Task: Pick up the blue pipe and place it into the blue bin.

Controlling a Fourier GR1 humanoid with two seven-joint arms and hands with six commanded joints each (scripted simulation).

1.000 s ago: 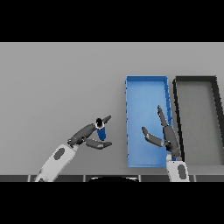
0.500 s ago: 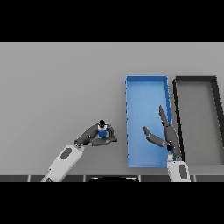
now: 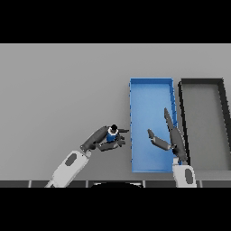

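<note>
Blue pipe (image 3: 111, 133) sits pinched in my left hand (image 3: 104, 139), fingers and thumb curled round it, just beside the left wall of the blue bin (image 3: 150, 85) on the grey worktop (image 3: 58, 90). My right hand (image 3: 170, 138) is over the bin, fingers straight and spread. Black bin (image 3: 202, 81) stands alongside, right.

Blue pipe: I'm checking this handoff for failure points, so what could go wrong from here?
1. The left hand holds the blue pipe only at its fingers, so it might slip before reaching the blue bin.
2. The open right hand hangs over the bin and could block the drop.
3. The bin's near wall may catch the pipe.
</note>
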